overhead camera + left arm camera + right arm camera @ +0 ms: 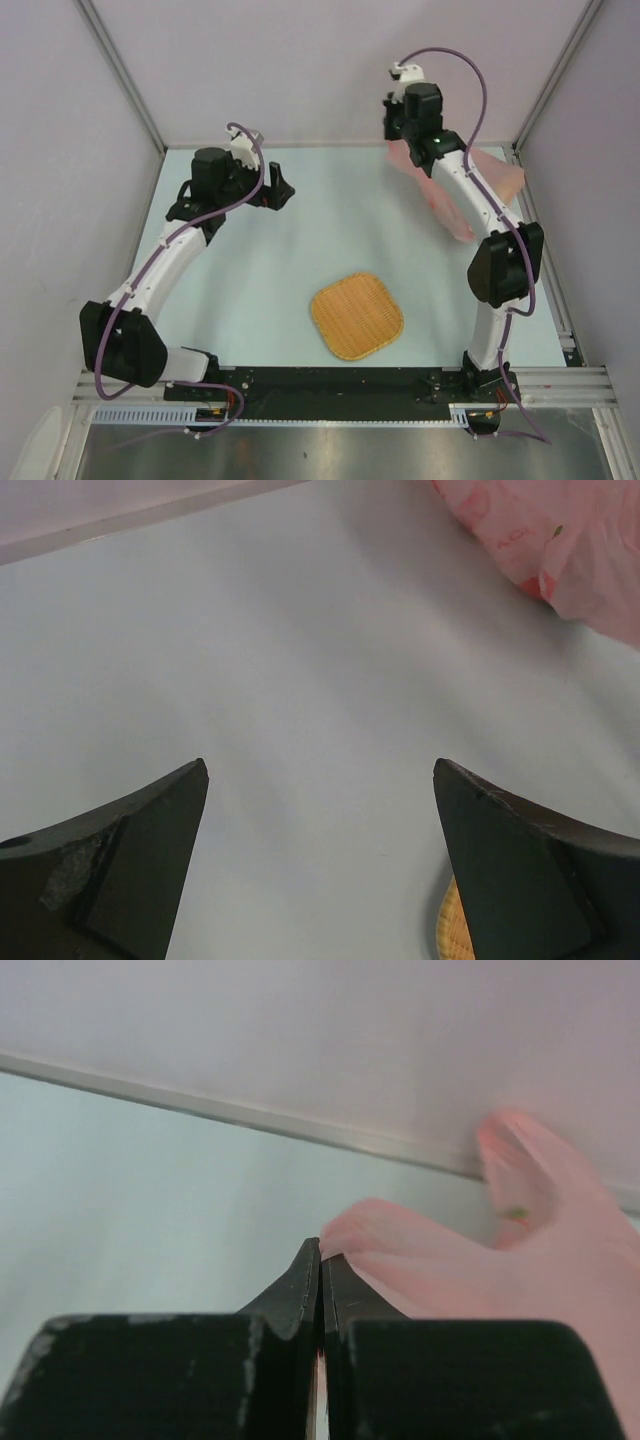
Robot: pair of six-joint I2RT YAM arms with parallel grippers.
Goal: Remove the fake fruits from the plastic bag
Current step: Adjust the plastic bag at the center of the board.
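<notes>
Two arms are in frame, well apart over the pale table [300,250]. The left gripper [320,770] sits over the far-left part of the table with its jaws spread wide; there is only bare tabletop between the dark fingers [130,860], and it holds nothing. The right gripper [320,1255] is at the far-right corner near the back wall, jaws pressed together with no gap at the tips. The pink plastic bag [500,178] hangs from the right gripper over that same corner, partly under the right forearm, and one fold comes right up against the closed fingertips. Some film is pinched between them. The fake fruits are not distinguishable; the left wrist view shows only a darker reddish patch through the film near the bag's edge, with faint red print nearby. A square woven orange-tan mat [357,315] lies flat near the front centre, well apart from the bag and from both grippers.
</notes>
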